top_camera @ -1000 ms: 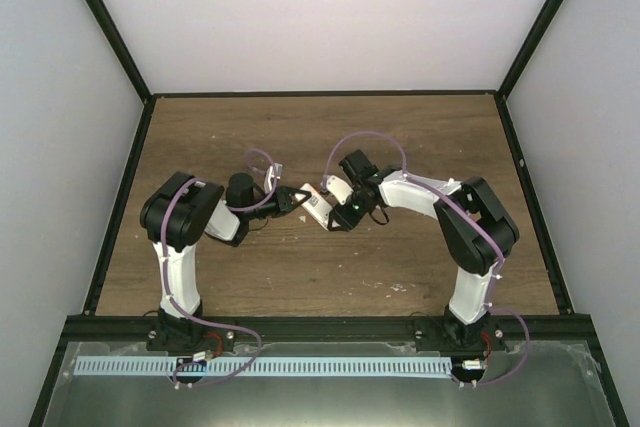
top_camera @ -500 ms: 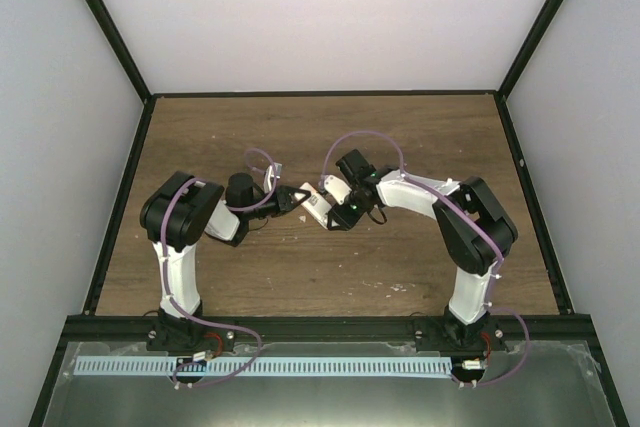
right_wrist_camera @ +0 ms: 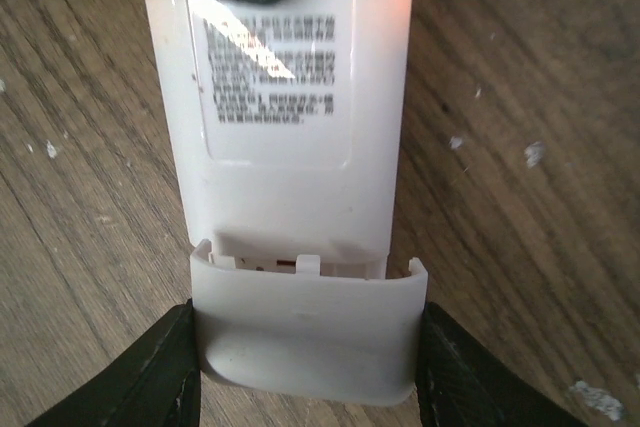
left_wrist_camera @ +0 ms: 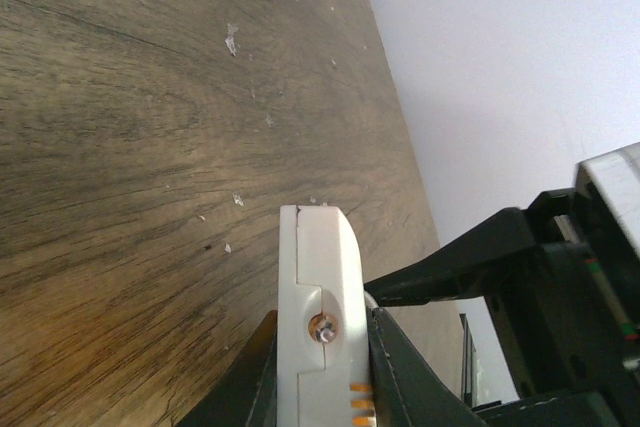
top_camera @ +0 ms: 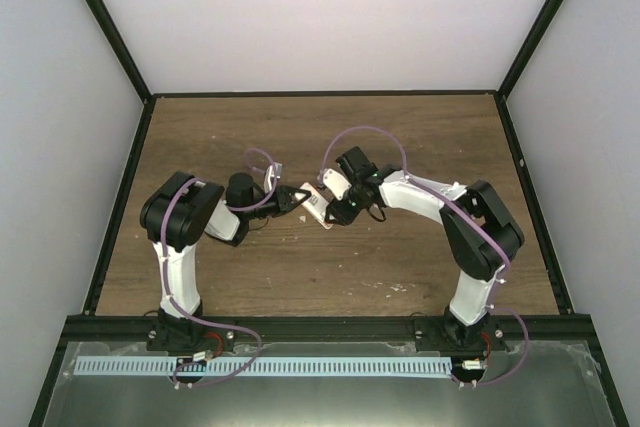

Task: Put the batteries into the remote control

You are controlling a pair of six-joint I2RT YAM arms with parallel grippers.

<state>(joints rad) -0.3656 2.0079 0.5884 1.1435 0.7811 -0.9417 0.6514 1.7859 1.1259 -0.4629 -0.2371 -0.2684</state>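
Note:
The white remote control (top_camera: 315, 204) is held above the table between both arms. My left gripper (top_camera: 299, 197) is shut on it; the left wrist view shows its end (left_wrist_camera: 318, 277) clamped between my fingers (left_wrist_camera: 392, 367). In the right wrist view its back with the printed label (right_wrist_camera: 275, 77) faces the camera. My right gripper (right_wrist_camera: 305, 372) is shut on the small white cover piece (right_wrist_camera: 305, 332). The cover sits against the remote's open end, with a narrow gap left. The batteries are hidden; only a thin reddish sliver shows in the gap.
The brown wooden table (top_camera: 330, 137) carries small white crumbs (left_wrist_camera: 231, 40), some near the front right (top_camera: 395, 287). Black frame posts and grey walls surround it. The right gripper's black finger (left_wrist_camera: 470, 257) lies close beside the remote in the left wrist view.
My right gripper has shifted slightly left and away from the bases, bringing the cover piece along the remote. The left arm has barely moved.

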